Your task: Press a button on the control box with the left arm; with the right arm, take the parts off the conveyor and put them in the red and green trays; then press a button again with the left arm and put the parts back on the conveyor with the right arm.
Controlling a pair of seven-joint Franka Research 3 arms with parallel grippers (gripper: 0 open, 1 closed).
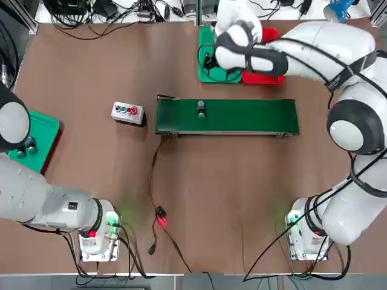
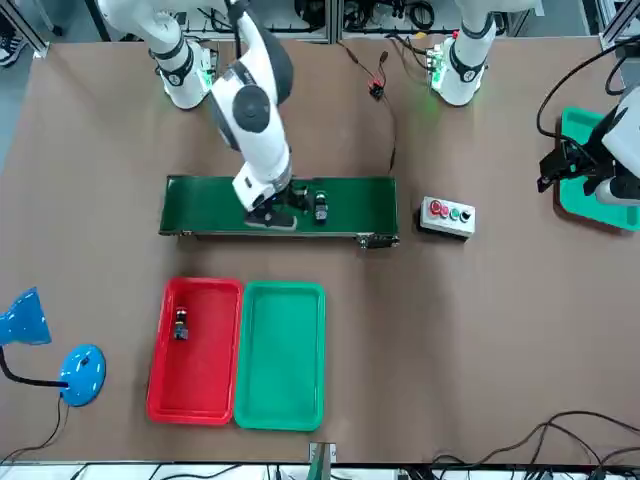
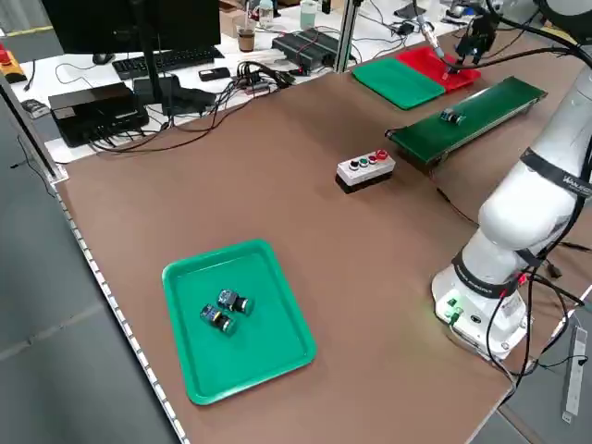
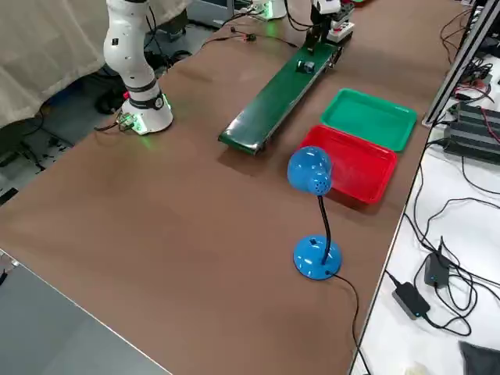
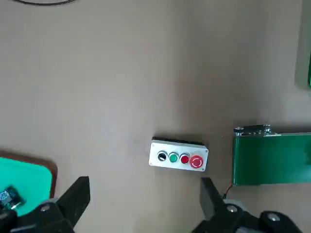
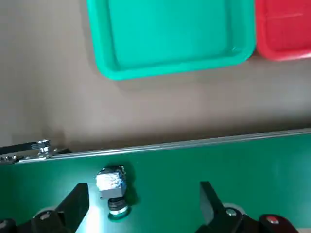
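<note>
The small dark part with a silvery top and a green cap (image 6: 112, 191) is lying on the long green conveyor belt (image 1: 254, 116), toward the end nearest the control box. It looks light, stiff and compact, probably a push-button component of plastic and metal, so it should lift easily; its smooth rounded body could roll or slip, so pinching across the squarer silvery block seems the safer hold.

The right claw (image 6: 141, 208) is hovering well above the belt with its fingers spread wide and holding nothing, the part lying just inside one finger. In the front view this arm is leaning over the middle of the conveyor.

Beyond the belt, the green plastic tray (image 2: 282, 352) is sitting empty, touching the red plastic tray (image 2: 196, 350) beside it, which is already holding one small dark part (image 2: 181, 325).

The grey control box with black, green and red buttons (image 1: 127, 112) is resting on the brown worktop (image 1: 230, 187) just off the conveyor's end.

The left claw (image 5: 141, 204) is hanging well above the worktop, its fingers wide apart and empty, near another green tray (image 3: 239, 319) that is carrying two more small parts (image 3: 225, 310).
</note>
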